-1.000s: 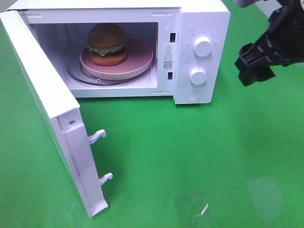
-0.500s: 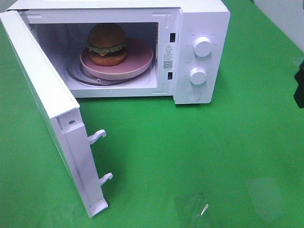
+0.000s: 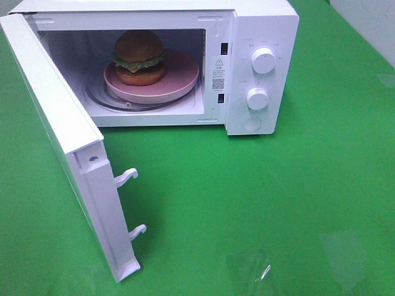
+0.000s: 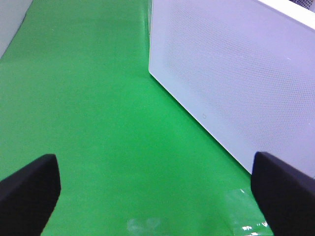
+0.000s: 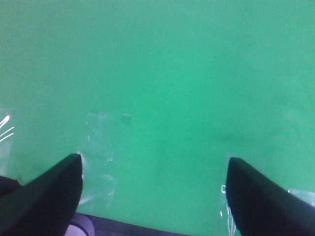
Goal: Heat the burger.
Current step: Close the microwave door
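Left tool spread fully apart, gripping nothing. Hangs over green surface. White microwave door ahead of it, not touching. Right tool spread wide, empty, surface beneath. Burger on pink plate inside microwave, door swung out, well apart from both tools.

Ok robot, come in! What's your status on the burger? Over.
Left gripper open, empty, beside microwave door. Right gripper open, empty, over green mat. Burger on pink plate inside microwave. Door open, not yet shut.
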You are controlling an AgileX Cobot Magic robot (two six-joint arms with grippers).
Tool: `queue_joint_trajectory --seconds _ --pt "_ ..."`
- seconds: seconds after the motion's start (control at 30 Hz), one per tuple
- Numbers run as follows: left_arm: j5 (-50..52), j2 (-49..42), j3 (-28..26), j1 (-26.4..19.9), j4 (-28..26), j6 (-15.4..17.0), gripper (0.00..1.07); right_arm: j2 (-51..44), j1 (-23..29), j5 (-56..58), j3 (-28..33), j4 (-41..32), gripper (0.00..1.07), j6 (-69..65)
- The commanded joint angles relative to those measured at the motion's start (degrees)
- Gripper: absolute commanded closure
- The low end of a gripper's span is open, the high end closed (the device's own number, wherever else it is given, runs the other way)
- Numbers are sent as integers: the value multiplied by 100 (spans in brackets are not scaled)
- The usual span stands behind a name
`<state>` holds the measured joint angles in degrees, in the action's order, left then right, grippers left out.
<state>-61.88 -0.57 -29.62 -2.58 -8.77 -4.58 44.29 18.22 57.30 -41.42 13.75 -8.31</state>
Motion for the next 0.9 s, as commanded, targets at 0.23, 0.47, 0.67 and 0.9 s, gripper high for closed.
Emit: queue_joint_trajectory --seconds 0.23,0.47,0.67,0.9 --pt "74 -63 11 17 -23 -11 6 -2000 -710 -57 596 -413 31 160" --pt "74 -63 11 17 -23 -11 6 -3243 -1255 -69 1117 -882 31 361" --pt "74 -63 11 17 -23 -11 6 -3833 -1501 -212 1324 -859 31 355" --pt "74 -63 11 17 -23 -11 6 -4486 -1553 -212 1324 -859 31 361"
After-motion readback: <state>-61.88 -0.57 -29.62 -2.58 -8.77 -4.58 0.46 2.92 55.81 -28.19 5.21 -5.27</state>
